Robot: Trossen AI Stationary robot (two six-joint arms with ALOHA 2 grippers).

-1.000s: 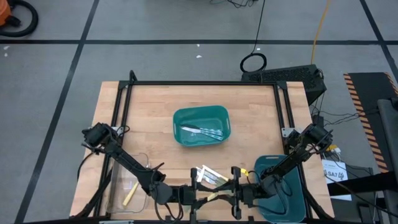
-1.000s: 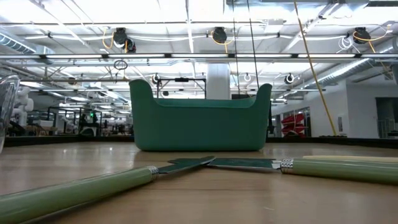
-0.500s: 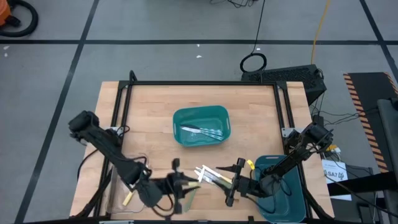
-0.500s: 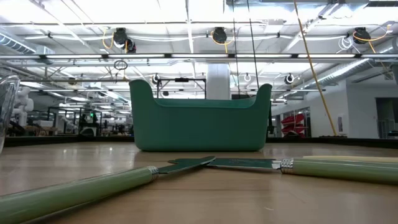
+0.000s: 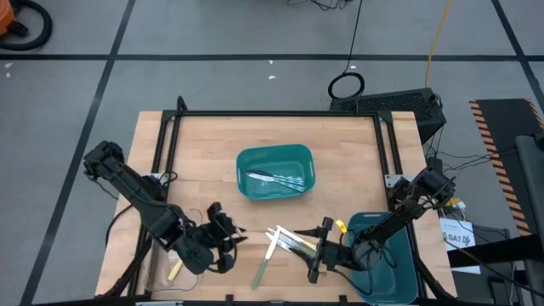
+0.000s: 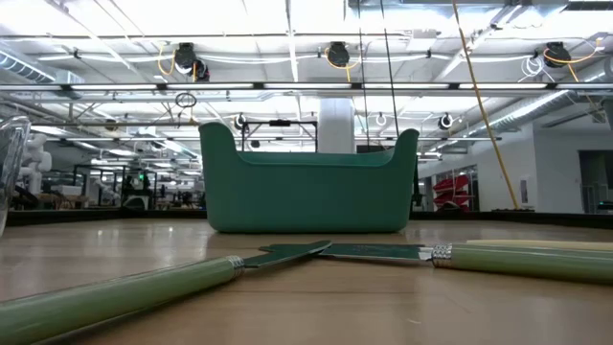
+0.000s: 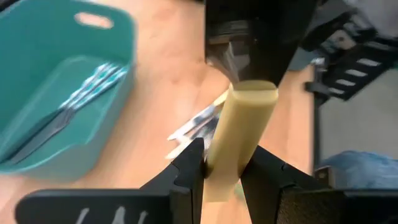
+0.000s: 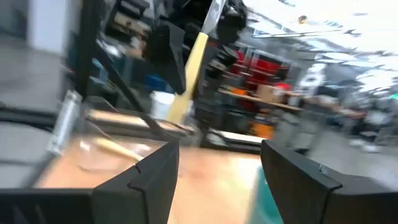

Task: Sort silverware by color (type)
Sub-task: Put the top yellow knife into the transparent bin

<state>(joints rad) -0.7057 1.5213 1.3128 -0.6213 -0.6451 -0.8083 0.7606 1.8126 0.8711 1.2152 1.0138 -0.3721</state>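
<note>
My left gripper [image 5: 223,240] is near the table's front left, shut on a pale yellow-handled piece of silverware [image 7: 239,130] and raised off the table beside the clear container [image 5: 174,255]. My right gripper [image 5: 316,251] stands open to the right of a loose pile of silverware [image 5: 285,240], with nothing between its fingers [image 8: 149,174]. A green-handled piece [image 5: 262,270] lies flat near the front edge. Several pieces with patterned handles lie in the centre teal bin [image 5: 246,161]. One yellow piece [image 5: 176,270] lies in the clear container. My left gripper pinches the pale yellow handle [image 7: 233,146] between its two fingers [image 7: 193,165], one finger on each side of it. The piece is lifted clear of the table. In the right wrist view it stands tilted, with its silver head [image 8: 214,12] uppermost.
A second teal bin [image 5: 387,259] stands at the front right, under the right arm. In the low view, two green-handled pieces [image 6: 124,292] [image 6: 517,259] lie crossed on the wood in front of the centre bin [image 6: 306,187]. A black frame rims the table [image 5: 272,114].
My left gripper has drawn away from my right gripper toward the table's left and back. Its wrist has rolled and it carries the yellow-handled piece with it. My right gripper has stayed by the pile.
</note>
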